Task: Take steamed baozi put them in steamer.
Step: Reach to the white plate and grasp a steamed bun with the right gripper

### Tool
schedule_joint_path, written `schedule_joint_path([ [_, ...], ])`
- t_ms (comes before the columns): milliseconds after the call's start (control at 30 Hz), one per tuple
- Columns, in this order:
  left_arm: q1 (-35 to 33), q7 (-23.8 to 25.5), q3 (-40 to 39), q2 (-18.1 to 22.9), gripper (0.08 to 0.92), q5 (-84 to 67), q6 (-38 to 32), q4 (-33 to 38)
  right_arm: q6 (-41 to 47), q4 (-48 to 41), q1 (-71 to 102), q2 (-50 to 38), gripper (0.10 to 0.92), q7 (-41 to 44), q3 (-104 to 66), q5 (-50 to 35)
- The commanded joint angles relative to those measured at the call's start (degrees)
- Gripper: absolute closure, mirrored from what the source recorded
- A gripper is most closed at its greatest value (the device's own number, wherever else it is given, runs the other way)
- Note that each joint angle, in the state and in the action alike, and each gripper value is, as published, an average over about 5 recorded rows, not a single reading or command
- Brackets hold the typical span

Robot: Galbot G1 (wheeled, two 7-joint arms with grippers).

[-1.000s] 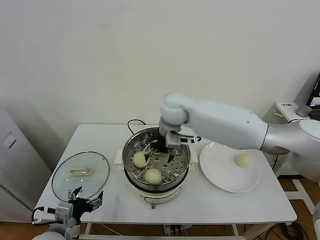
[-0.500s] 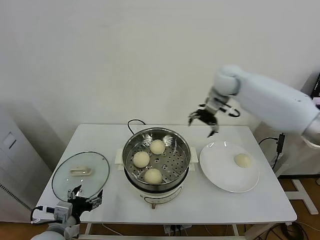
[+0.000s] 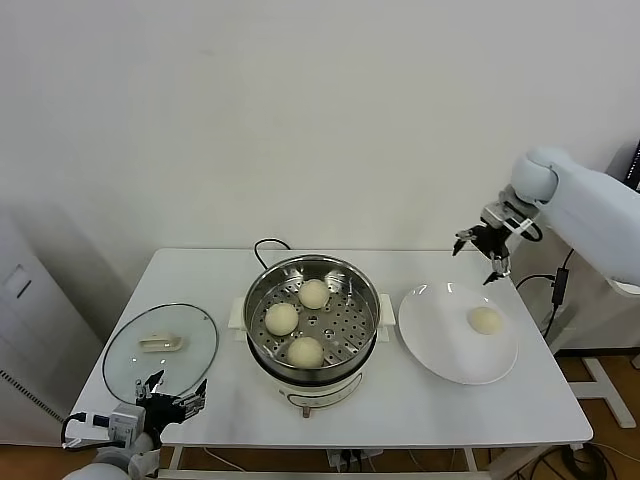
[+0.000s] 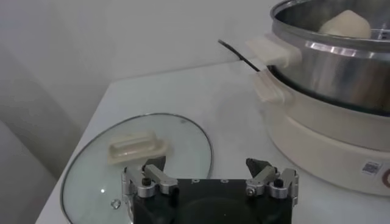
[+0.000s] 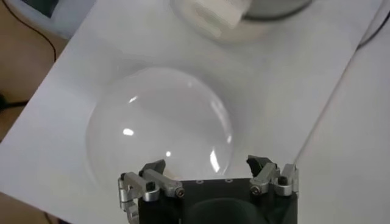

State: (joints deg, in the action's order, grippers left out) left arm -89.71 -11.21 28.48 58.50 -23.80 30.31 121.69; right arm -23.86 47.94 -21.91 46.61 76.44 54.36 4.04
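Since a second ago, the right tool (image 3: 484,249) has left the steamer (image 3: 312,318) and hangs spread open and empty above the plate's (image 3: 437,342) far edge. Three buns (image 3: 305,351) sit on the steamer's perforated tray; the fourth bun (image 3: 485,320) lies on the plate beside the steamer. These round buns show no long axis. The left tool (image 3: 170,394), open and empty, rests by the glass lid (image 3: 160,345) on the white counter (image 3: 400,410) against a white wall.

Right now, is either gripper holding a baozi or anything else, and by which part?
Nothing is held. The right gripper hangs open above the plate; the left gripper sits open by the glass lid.
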Motion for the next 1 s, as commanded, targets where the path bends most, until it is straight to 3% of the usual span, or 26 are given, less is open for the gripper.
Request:
schedule_joint_path([
  [33, 0.07, -0.01, -0.1, -0.02, 0.177, 0.0, 0.06, 0.01, -1.19, -9.04, 10.14, 0.5, 0.203, -2.77, -8.22, 9.0],
  [1000, -0.46, 0.09, -0.48, 0.26, 0.177, -0.01, -0.1, 0.18, 2.15, -17.93, 21.33, 5.97, 0.203, -17.57, -20.4, 23.78],
])
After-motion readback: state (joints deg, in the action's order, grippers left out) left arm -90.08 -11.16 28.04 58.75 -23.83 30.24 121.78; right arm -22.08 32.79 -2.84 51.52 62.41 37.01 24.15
